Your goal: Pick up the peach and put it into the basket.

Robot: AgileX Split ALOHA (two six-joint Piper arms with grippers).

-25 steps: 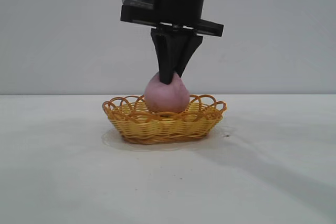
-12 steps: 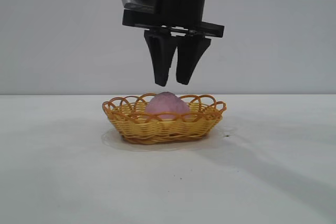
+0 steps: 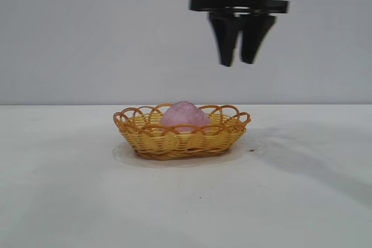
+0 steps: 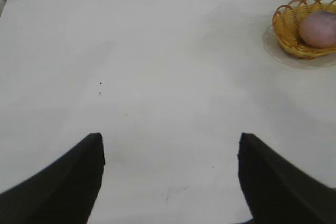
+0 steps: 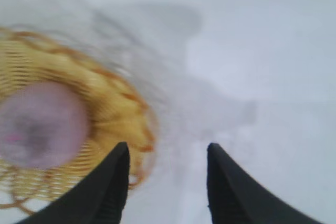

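The pale pink-mauve peach (image 3: 184,114) lies inside the yellow wicker basket (image 3: 145,137) with the orange scalloped rim, on the white table. My right gripper (image 3: 239,62) is open and empty, high above the basket's right end. In the right wrist view the peach (image 5: 39,124) and basket (image 5: 113,100) lie off to one side of the open gripper (image 5: 168,153). My left gripper (image 4: 170,142) is open and empty over bare table, with the basket (image 4: 287,30) and peach (image 4: 317,28) far off.
The white table (image 3: 70,201) spreads all round the basket. A plain grey wall (image 3: 87,39) stands behind. A small dark speck (image 3: 251,150) lies on the table right of the basket.
The right gripper let go of the peach, which settled into the basket. The gripper then rose and moved right, away from the basket.
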